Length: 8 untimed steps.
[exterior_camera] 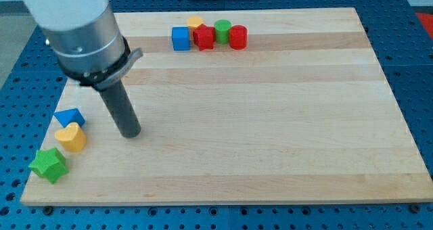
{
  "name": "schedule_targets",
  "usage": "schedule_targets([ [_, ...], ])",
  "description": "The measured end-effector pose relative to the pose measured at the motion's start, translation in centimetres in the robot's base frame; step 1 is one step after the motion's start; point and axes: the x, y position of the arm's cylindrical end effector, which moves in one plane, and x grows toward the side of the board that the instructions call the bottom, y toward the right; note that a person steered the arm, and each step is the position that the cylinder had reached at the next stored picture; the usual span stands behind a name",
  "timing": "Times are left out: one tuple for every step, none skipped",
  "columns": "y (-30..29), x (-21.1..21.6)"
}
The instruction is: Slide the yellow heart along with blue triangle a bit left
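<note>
The yellow heart (72,137) lies near the board's left edge, low in the view. The blue triangle (69,117) sits just above it and touches it. My tip (130,132) rests on the board to the right of both blocks, a short gap from the yellow heart, touching neither.
A green star (48,164) lies below-left of the yellow heart at the board's bottom-left corner. At the view's top a cluster holds a blue cube (180,38), a yellow block (195,22), a red block (203,37), a green cylinder (222,31) and a red cylinder (237,37).
</note>
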Motion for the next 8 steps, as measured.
schedule_targets([
  [-0.3,-2.4],
  [-1.5,-2.5],
  [-2.0,-2.4],
  [-2.5,-1.7],
  [-3.2,-0.7],
  [-4.4,0.1],
  [-5.8,0.6],
  [-7.2,1.1],
])
